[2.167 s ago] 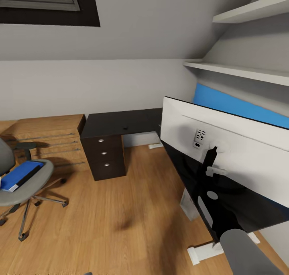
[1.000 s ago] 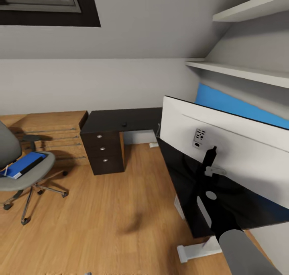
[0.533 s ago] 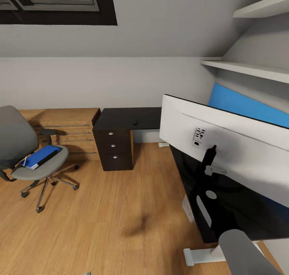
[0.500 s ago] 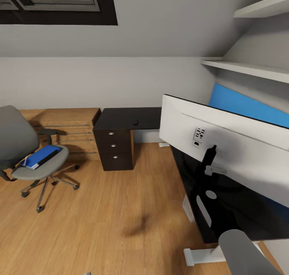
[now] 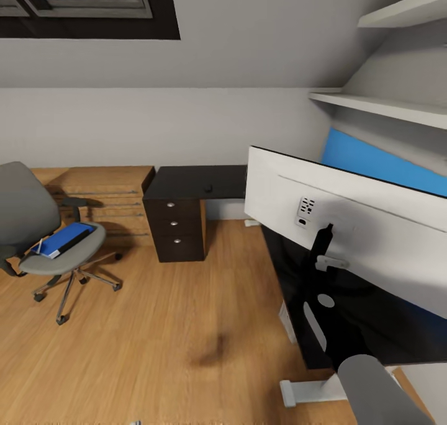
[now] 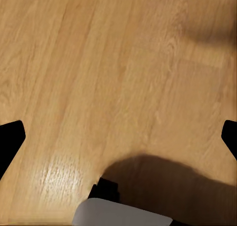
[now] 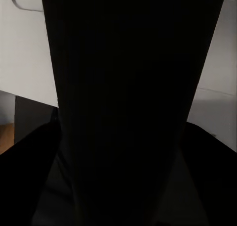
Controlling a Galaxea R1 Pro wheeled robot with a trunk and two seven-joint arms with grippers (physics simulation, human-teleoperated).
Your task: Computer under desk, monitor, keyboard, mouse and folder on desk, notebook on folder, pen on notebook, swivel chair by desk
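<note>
The robot stands beside the desk, holding the monitor up close in front of its right side. The screen's white back faces us, and its long axis runs from near the desk's corner away to the right. The slim black stand hangs down toward the glossy black top. The right wrist view looks straight onto that dark stand between the right gripper's fingers, so I judge the right gripper is pinching the stand, though the fingertips themselves are lost in shadow. The right forearm rises from the near right.

The left gripper hangs over bare wooden floor, fingers spread wide, holding nothing.

What the coming move turns on, I think, is the monitor's relation to the desk: the stand's foot must come down flat on the right wing of the black top. The right arm is the one placed for it.

Far to the left, well apart from the desk, sits the swivel chair, with the blue folder lying flat on its seat. That lies nearer the left arm.
</note>
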